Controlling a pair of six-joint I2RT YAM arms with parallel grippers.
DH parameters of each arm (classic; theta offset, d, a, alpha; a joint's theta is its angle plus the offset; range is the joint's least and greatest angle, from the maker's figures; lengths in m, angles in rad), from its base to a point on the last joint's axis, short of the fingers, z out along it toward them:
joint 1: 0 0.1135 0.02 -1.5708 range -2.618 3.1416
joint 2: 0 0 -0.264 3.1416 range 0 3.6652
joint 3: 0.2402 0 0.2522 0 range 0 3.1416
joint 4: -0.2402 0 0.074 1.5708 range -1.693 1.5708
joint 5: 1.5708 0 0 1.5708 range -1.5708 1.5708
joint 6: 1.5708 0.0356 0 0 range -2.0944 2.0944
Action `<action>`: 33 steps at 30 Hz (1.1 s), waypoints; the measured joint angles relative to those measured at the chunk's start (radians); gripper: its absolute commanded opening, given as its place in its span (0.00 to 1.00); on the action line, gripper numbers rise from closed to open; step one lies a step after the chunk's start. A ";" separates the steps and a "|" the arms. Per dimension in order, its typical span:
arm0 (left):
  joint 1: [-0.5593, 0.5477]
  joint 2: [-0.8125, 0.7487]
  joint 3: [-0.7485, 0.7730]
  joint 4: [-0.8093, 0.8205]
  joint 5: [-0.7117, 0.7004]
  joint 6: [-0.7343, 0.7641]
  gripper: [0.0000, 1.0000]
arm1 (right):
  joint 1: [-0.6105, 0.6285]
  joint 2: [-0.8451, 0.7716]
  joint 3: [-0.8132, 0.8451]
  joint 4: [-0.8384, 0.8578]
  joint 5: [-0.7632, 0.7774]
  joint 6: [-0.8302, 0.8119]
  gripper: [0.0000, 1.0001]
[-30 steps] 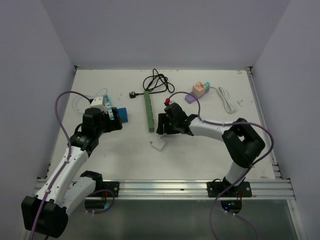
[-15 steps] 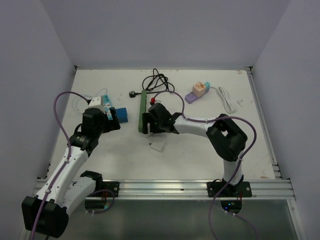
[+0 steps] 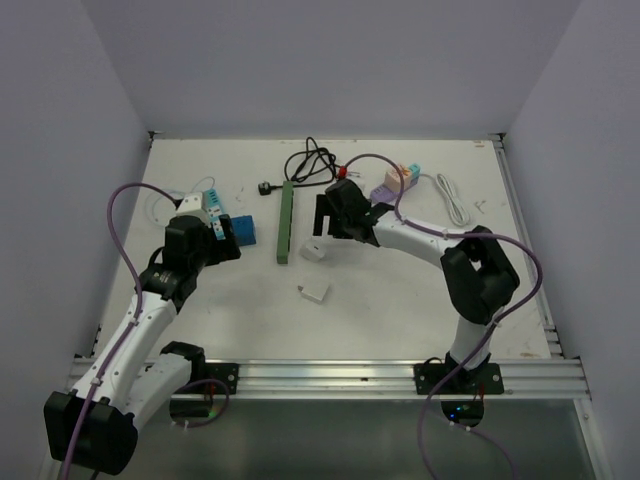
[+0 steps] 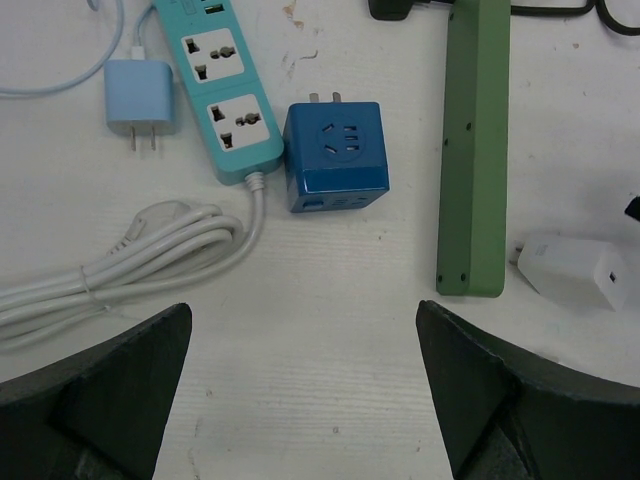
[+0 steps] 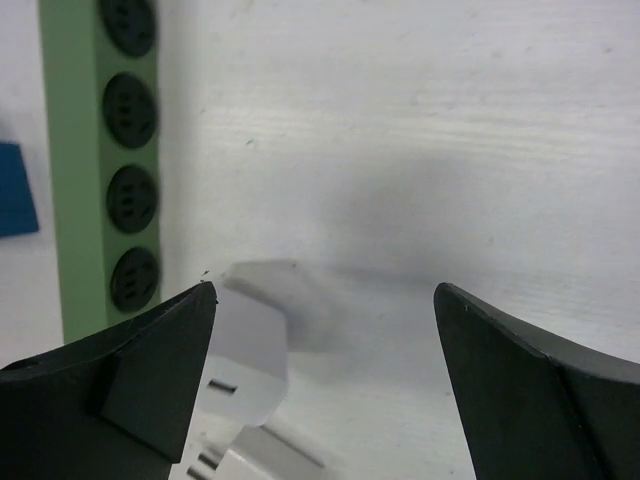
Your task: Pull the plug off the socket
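Observation:
The green power strip [image 3: 285, 222] lies mid-table; the right wrist view shows its empty sockets [image 5: 105, 170]. A white plug [image 3: 313, 251] lies loose on the table just right of the strip's near end, in no socket. In the right wrist view the plug [image 5: 245, 355] sits by my left fingertip. My right gripper [image 3: 322, 228] is open and empty just above it [image 5: 325, 300]. My left gripper [image 3: 228, 245] is open and empty near a blue cube adapter [image 4: 335, 157]. In the left wrist view the gripper [image 4: 303, 330] hovers over bare table, with the strip [image 4: 478, 150] and plug [image 4: 578, 272] at right.
A second white plug [image 3: 313, 291] lies nearer the front. A teal power strip [image 4: 225, 85], a light blue charger [image 4: 140, 100] and a coiled white cable [image 4: 130, 255] lie at left. A black cable [image 3: 310, 165], a pink-purple adapter [image 3: 398, 180] and a white cable [image 3: 455, 200] lie at the back.
My right gripper went left onto the green strip, then drew back up and to the right. The strip swung to lean the other way. A white plug now lies loose beside it. Left arm unmoved.

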 measured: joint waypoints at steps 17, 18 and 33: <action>0.013 0.002 0.000 0.000 0.034 0.000 0.97 | -0.207 0.209 0.341 -0.134 0.361 0.122 0.89; 0.013 0.002 0.000 0.000 0.035 0.000 0.97 | -0.214 0.242 0.368 -0.150 0.382 0.137 0.89; 0.032 0.005 0.000 0.002 0.070 0.000 0.97 | -0.320 0.485 0.550 -0.277 0.444 0.266 0.85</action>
